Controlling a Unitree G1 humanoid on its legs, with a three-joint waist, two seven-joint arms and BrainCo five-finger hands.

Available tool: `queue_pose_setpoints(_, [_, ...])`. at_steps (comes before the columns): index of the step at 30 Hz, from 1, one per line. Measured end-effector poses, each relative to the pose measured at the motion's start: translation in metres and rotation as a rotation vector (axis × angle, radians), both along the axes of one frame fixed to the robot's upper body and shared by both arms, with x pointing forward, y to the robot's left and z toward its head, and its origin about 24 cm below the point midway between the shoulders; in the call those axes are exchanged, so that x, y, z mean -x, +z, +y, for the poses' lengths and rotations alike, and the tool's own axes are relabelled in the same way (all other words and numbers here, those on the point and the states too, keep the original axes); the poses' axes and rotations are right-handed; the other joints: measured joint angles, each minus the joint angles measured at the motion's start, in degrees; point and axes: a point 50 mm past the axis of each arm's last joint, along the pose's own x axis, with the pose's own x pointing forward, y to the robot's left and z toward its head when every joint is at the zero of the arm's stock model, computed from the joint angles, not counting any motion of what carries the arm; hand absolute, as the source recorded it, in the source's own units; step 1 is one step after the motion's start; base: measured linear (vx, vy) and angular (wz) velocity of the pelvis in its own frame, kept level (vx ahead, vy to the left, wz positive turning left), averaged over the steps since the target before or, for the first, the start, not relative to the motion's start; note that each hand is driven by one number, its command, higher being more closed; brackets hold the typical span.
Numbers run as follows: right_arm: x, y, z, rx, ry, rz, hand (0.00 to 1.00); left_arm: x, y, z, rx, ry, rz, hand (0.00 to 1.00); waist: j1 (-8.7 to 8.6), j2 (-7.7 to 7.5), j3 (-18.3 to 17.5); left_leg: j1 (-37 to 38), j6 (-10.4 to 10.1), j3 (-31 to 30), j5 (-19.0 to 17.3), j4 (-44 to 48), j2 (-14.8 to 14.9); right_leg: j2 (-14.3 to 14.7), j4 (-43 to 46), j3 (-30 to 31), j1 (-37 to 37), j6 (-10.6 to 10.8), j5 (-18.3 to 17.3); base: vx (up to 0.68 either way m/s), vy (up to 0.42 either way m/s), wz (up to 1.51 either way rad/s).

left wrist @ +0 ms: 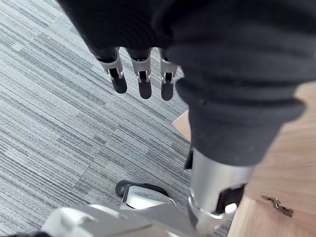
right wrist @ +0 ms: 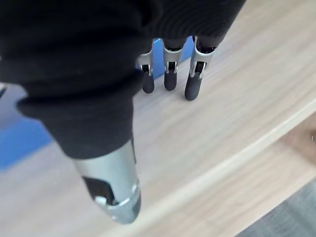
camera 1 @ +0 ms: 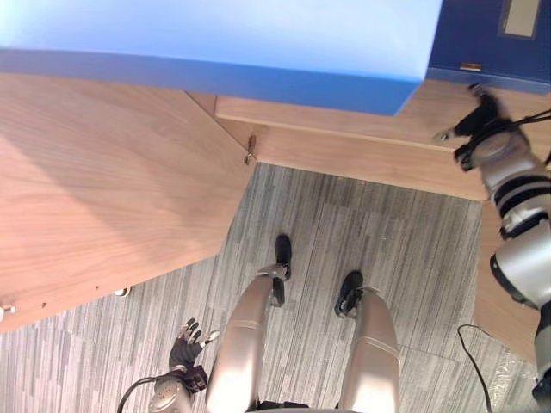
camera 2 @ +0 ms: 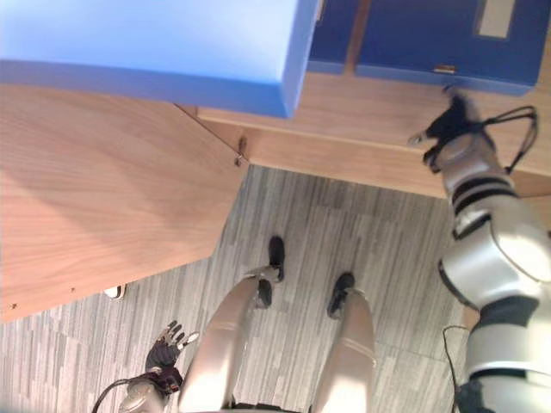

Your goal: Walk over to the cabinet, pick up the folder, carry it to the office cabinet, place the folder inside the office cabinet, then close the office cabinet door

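Note:
A large light blue folder (camera 1: 215,43) lies across the top of the eye views, jutting out over the wooden shelf (camera 1: 344,120) of the office cabinet. My right hand (camera 1: 479,116) is stretched out over that shelf to the folder's right, just in front of a dark blue binder (camera 1: 491,43). In the right wrist view its fingers (right wrist: 170,74) are straight above the bare wood, holding nothing, with a blue edge (right wrist: 24,138) beyond them. My left hand (camera 1: 186,344) hangs low beside my left leg, its fingers (left wrist: 143,81) relaxed over the carpet.
The cabinet's wooden door (camera 1: 103,189) stands swung open at the left, with a hinge (camera 1: 250,151) at its inner corner. Grey striped carpet (camera 1: 387,241) lies below the shelf. A wooden side panel (camera 1: 495,301) rises at the right.

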Motion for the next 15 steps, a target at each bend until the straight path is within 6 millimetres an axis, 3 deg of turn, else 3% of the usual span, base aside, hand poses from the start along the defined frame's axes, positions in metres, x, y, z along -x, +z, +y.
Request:
queue_pose_setpoints(2, [0.002,-0.02,0.009,0.096,0.063,0.055,0.0,0.0,0.0,0.0,0.003,-0.008,-0.002,0.0,-0.35,-0.18,-0.27,1.27,0.07,-0.02,0.71,-2.06,0.0,0.26,-1.73,-0.39,1.21,-0.02,0.77,0.01,-0.006,-0.02])
queue_pose_setpoints(8, [0.006,-0.067,0.032,0.136,0.165,0.192,0.0,0.004,-0.003,0.003,-0.009,-0.011,0.021,0.0,-1.08,-1.77,-1.63,7.02,-0.44,0.45,3.69,-9.64,0.12,1.49,-7.23,-0.82,5.37,0.07,3.02,0.04,-0.023,-0.09])
queue_pose_setpoints(14, [0.016,-0.125,0.055,0.068,0.222,0.359,0.0,0.008,-0.007,0.007,-0.017,-0.004,0.047,0.0,-1.66,-2.92,-2.31,14.38,-0.93,-0.06,4.48,-14.08,0.69,2.83,-12.76,-2.58,13.5,0.16,4.0,0.1,-0.038,-0.03])
queue_pose_setpoints(15, [0.021,-0.144,0.065,0.009,0.251,0.43,0.0,0.009,-0.008,0.008,-0.013,0.004,0.051,0.0,-1.63,-3.44,-2.65,15.65,-1.11,0.07,4.49,-14.87,1.26,3.68,-14.51,-2.62,15.06,0.1,4.57,0.15,-0.051,-0.18])
